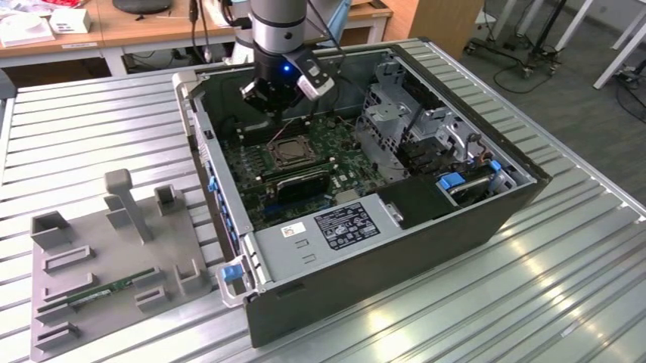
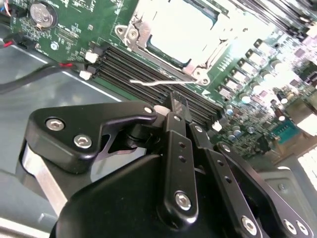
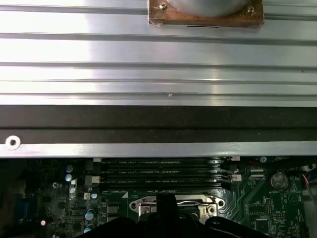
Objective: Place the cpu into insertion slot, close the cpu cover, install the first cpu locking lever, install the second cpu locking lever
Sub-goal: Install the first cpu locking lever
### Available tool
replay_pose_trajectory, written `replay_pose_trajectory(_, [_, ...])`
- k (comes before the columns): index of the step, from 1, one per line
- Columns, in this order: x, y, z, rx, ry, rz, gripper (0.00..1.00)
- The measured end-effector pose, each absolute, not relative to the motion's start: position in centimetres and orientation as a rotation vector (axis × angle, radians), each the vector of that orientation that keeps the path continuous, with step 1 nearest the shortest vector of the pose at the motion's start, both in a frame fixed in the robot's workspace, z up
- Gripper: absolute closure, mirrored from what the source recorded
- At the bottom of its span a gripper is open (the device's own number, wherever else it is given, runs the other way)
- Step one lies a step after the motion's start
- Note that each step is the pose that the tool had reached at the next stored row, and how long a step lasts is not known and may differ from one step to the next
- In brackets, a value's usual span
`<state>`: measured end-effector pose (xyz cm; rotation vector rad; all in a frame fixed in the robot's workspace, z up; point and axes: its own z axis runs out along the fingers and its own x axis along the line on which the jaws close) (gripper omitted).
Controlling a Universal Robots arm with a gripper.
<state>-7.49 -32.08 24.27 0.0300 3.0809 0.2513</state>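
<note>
The cpu (image 2: 184, 29) lies in its socket on the green motherboard (image 2: 257, 64), its silvery top showing through the square opening of the cpu cover (image 2: 140, 37), which lies flat over it. A thin wire locking lever (image 2: 153, 83) runs along the socket's side by the black memory slots; I cannot tell whether it is latched. My gripper (image 2: 178, 105) is shut with nothing in it, its black fingertips a little above that lever. In the exterior view the gripper (image 1: 271, 102) hangs inside the open computer case, just beyond the socket (image 1: 287, 153). The first wrist view has the cpu cover (image 3: 143, 206) right in front of the fingertip.
The case walls (image 1: 212, 174) enclose the board. A drive cage (image 1: 399, 121) stands at the exterior view's right and the power supply at its front middle. Red and black cables (image 2: 49, 67) run beside the memory slots. A grey fixture (image 1: 101, 265) holding a memory stick rests on the ribbed metal table.
</note>
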Motion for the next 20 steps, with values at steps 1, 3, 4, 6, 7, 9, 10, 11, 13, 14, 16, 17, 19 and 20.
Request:
replay_pose_trajectory(1, [-7.3,-32.1,24.1,0.030,3.081,0.251,0.89])
replay_pose_trajectory(3, [-7.2,-32.1,23.8,0.030,3.081,0.251,0.89])
replay_pose_trajectory(4, [-7.1,-32.1,23.6,0.030,3.081,0.251,0.89])
replay_pose_trajectory(6, [-7.1,-32.1,23.2,0.030,3.081,0.251,0.89])
replay_pose_trajectory(7, [-7.1,-32.1,23.1,0.030,3.081,0.252,0.89])
replay_pose_trajectory(9, [-7.1,-32.0,22.9,0.030,3.081,0.252,0.89])
replay_pose_trajectory(10, [-7.1,-32.0,22.9,0.030,3.081,0.253,0.89])
replay_pose_trajectory(11, [-7.1,-32.0,22.8,0.030,3.081,0.253,0.89])
replay_pose_trajectory(13, [-7.0,-32.0,22.8,0.030,3.081,0.253,0.89])
replay_pose_trajectory(14, [-7.0,-31.9,22.8,0.030,3.081,0.253,0.89])
replay_pose_trajectory(16, [-6.9,-31.9,22.7,0.030,3.081,0.253,0.89])
replay_pose_trajectory(17, [-6.9,-31.8,22.7,0.030,3.081,0.253,0.89])
replay_pose_trajectory(19, [-6.8,-31.7,22.6,0.030,3.081,0.253,0.89])
replay_pose_trajectory(20, [-6.8,-31.7,22.6,0.030,3.081,0.253,0.89])
